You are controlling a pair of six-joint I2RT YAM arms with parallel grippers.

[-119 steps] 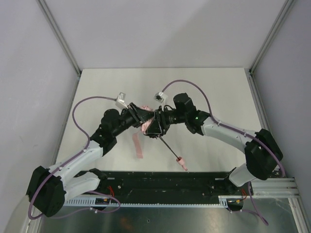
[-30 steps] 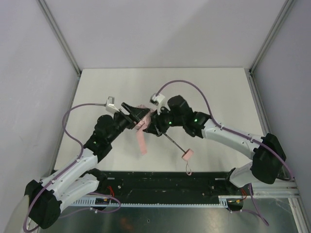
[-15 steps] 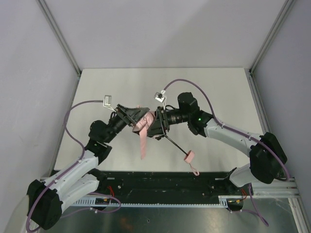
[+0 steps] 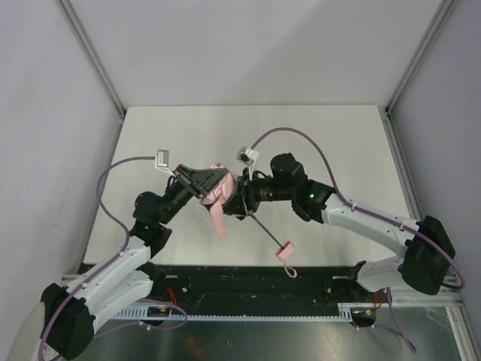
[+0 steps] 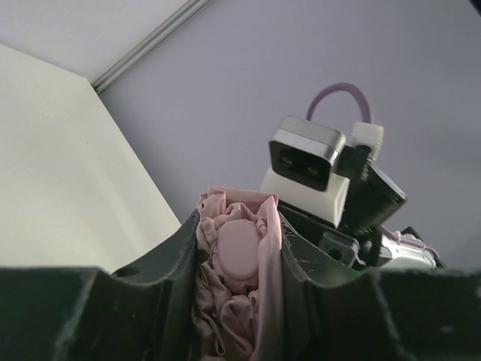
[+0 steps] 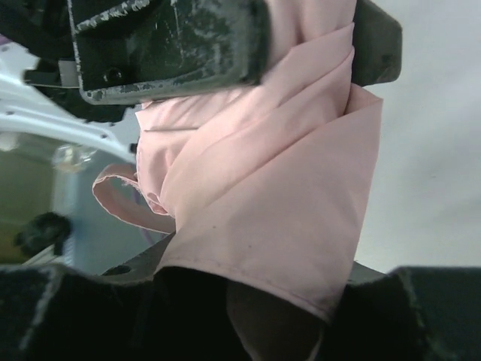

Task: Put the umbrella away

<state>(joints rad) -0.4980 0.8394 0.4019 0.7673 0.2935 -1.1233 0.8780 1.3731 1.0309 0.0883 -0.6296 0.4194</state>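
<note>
Nearest the arm bases, the pink handle (image 4: 285, 250) and its wrist strap loop (image 4: 289, 268) hang lowest, with the thin black shaft (image 4: 263, 229) slanting up and away from them, drawn out at full length. Further in, the umbrella (image 4: 219, 192) is held off the table (image 4: 338, 143), its folded pink canopy caught between the 2 arms. The right gripper (image 4: 239, 198) has the pleated fabric wedged between its fingers (image 6: 75, 308), which look clamped on it near the shaft end. Just beyond, the left gripper (image 4: 204, 180) has its fingers (image 5: 180, 252) pressed on either side of the bunched cloth around the round pink tip cap (image 5: 239, 248), so both grippers grip the canopy. A closing tab (image 4: 219, 222) dangles loose below. The step in hand appears to be gathering the canopy into a tight bundle. The next move likely calls for 1 gripper to keep the bundle pinned while the other frees itself to wrap the tab or push the shaft in.
</note>
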